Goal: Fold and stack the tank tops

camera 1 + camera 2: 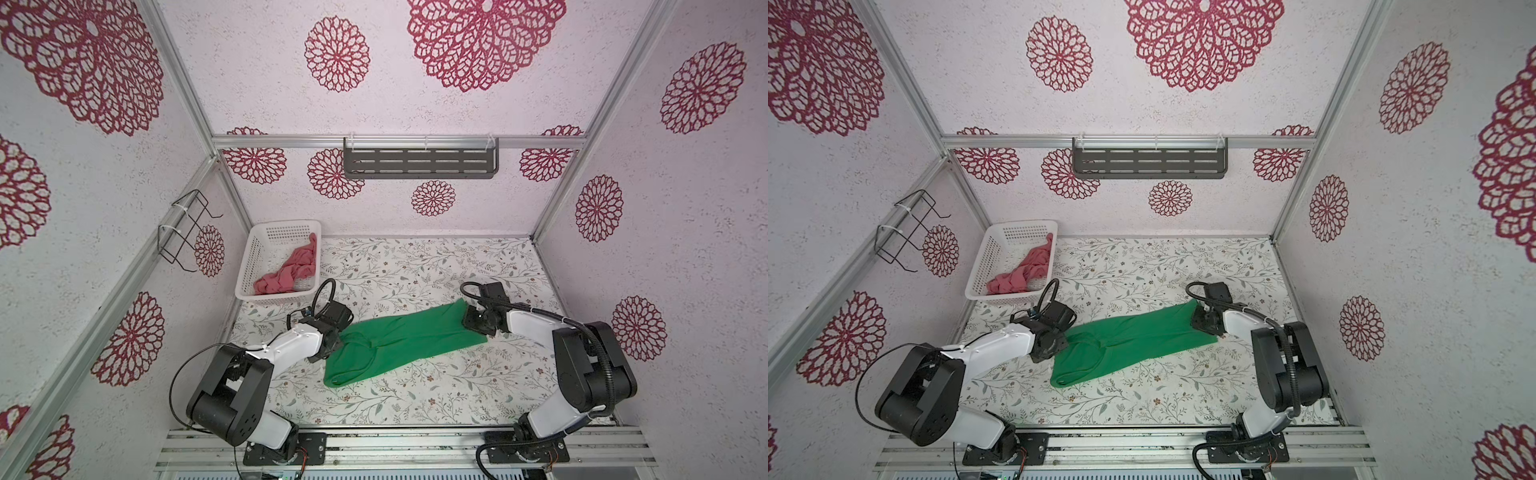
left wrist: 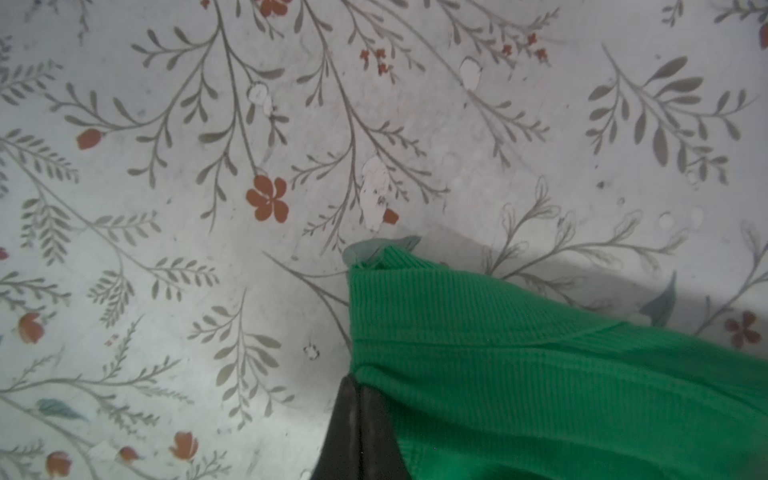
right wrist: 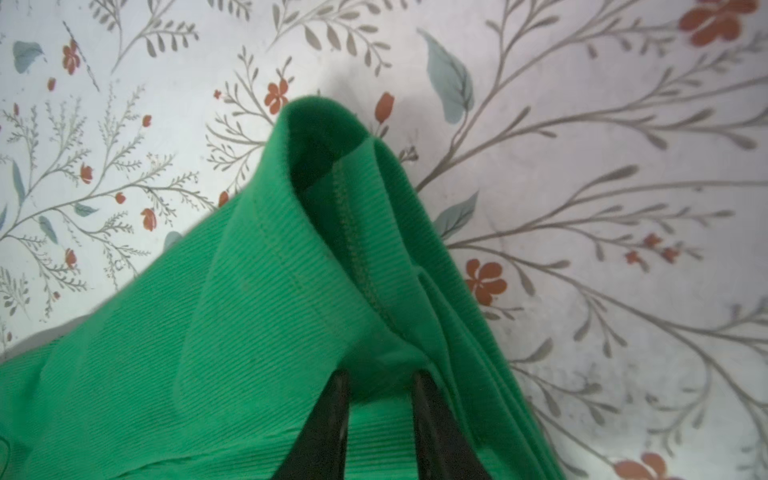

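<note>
**Green top held at one end, pink top in the basket**

In both top views, the green tank top (image 1: pixel 399 336) (image 1: pixel 1129 338) lay stretched in a slant across the middle of the flowered table (image 1: pixel 415 266) (image 1: pixel 1142 266). Its strap end pointed to the left arm and its hem end to the right arm. The left gripper (image 1: pixel 337 341) (image 1: pixel 1060 345) sat at the strap end and the right gripper (image 1: pixel 468 323) (image 1: pixel 1197 321) at the far corner of the hem. The pink tank top (image 1: pixel 291 270) (image 1: pixel 1021 274) lay crumpled inside the white basket (image 1: pixel 250 257) (image 1: pixel 984 262), which stood at the table's far left corner, well apart from the green one.

In the left wrist view, the left gripper (image 2: pixel 357 378) had its dark fingers pressed together on an edge of the green tank top (image 2: pixel 540 374). The ribbed cloth ran away from them and lifted slightly over the table (image 2: pixel 166 166).

In the right wrist view, the right gripper (image 3: pixel 380 374) showed two black fingers (image 3: pixel 332 415) standing apart, with a bunch of the green tank top (image 3: pixel 249 311) between them. The hem rose in a folded peak above the table (image 3: pixel 582 166). Whether the fingers already pressed on the cloth could not be told.
</note>
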Tool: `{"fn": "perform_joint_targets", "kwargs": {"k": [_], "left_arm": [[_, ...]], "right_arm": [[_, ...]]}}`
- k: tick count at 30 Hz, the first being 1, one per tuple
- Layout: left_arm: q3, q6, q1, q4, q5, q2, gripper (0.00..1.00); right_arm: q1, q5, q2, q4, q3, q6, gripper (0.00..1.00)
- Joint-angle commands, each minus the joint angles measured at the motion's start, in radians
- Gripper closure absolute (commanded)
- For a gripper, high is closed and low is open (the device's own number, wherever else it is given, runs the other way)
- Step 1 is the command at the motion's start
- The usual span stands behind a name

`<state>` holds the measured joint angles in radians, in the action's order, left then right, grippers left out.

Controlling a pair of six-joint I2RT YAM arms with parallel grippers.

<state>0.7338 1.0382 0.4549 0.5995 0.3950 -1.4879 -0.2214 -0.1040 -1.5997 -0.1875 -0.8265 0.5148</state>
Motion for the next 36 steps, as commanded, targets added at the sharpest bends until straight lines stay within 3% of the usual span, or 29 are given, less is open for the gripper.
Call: {"fn": "perform_joint_targets", "kwargs": {"k": [1, 4, 8, 12, 16, 19, 25, 34, 36], "left_arm": [[0.003, 0.037, 0.006, 0.024, 0.044, 0.02, 0.87], [0.05, 0.007, 0.014, 0.091, 0.071, 0.032, 0.6], [0.139, -0.035, 0.028, 0.214, 0.098, 0.08, 0.49], [0.219, -0.045, 0.052, 0.329, 0.082, 0.138, 0.47], [0.239, -0.021, 0.1, 0.316, -0.047, 0.149, 0.5], [0.24, 0.0, 0.148, 0.242, -0.167, 0.113, 0.53], [0.247, 0.028, 0.205, 0.067, -0.311, -0.003, 0.55], [0.311, 0.006, 0.248, 0.025, -0.35, -0.152, 0.58], [0.309, 0.008, 0.249, 0.013, -0.355, -0.166, 0.59]], "right_arm": [[0.032, 0.023, 0.085, -0.079, -0.04, -0.034, 0.66], [0.051, 0.004, 0.121, -0.202, -0.097, -0.097, 0.61], [0.064, 0.009, 0.129, -0.332, -0.154, -0.163, 0.61], [0.065, -0.004, 0.098, -0.362, -0.181, -0.198, 0.71], [0.063, -0.034, 0.042, -0.341, -0.206, -0.221, 0.83], [0.06, -0.05, -0.001, -0.312, -0.222, -0.239, 0.81], [0.06, -0.117, -0.076, -0.234, -0.244, -0.244, 0.67], [0.055, -0.138, -0.164, -0.19, -0.281, -0.242, 0.67], [0.055, -0.14, -0.166, -0.191, -0.281, -0.236, 0.72]]}}
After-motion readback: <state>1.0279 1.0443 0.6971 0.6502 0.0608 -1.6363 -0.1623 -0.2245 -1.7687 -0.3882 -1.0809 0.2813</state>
